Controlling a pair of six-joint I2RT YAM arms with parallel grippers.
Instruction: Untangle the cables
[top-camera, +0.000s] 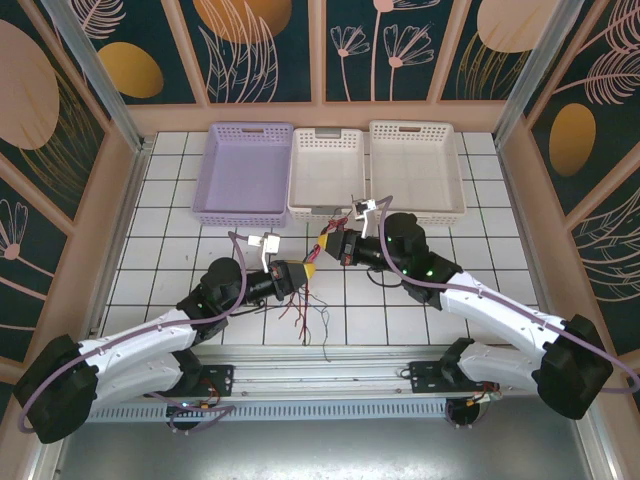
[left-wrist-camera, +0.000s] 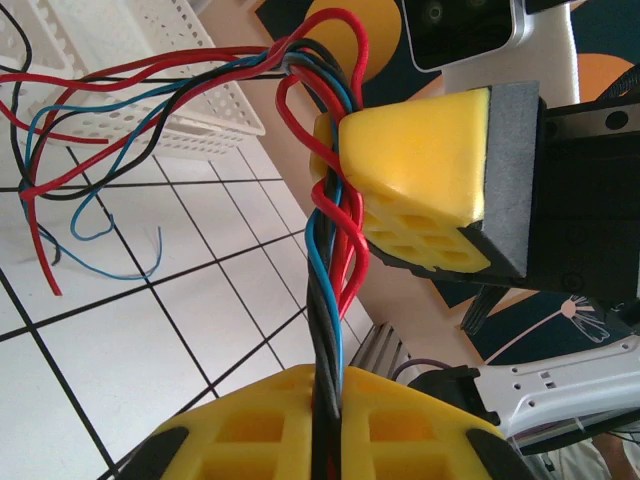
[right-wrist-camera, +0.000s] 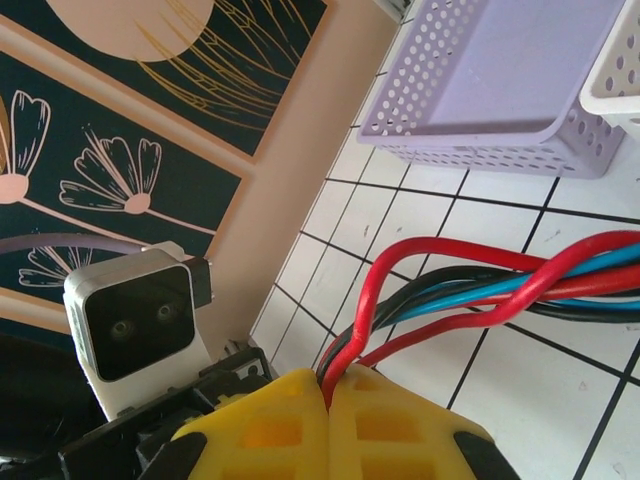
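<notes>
The cables (top-camera: 304, 306) are thin red, blue and black wires twisted into one bundle above the tiled table. My left gripper (top-camera: 303, 272) is shut on the bundle; in the left wrist view its yellow fingers (left-wrist-camera: 250, 430) clamp the twisted cables (left-wrist-camera: 330, 250) from both sides. My right gripper (top-camera: 328, 243) is shut on the same bundle a short way off, just up and right of the left one. In the right wrist view the cables (right-wrist-camera: 520, 285) run out to the right from the right gripper (right-wrist-camera: 328, 385). Loose ends (left-wrist-camera: 60, 200) fan out over the tiles.
A purple basket (top-camera: 245, 175) and two white baskets (top-camera: 325, 175) (top-camera: 415, 170) stand in a row at the back of the table. The right gripper's yellow finger (left-wrist-camera: 420, 180) hangs close in front of the left wrist camera. Walls enclose the table on three sides.
</notes>
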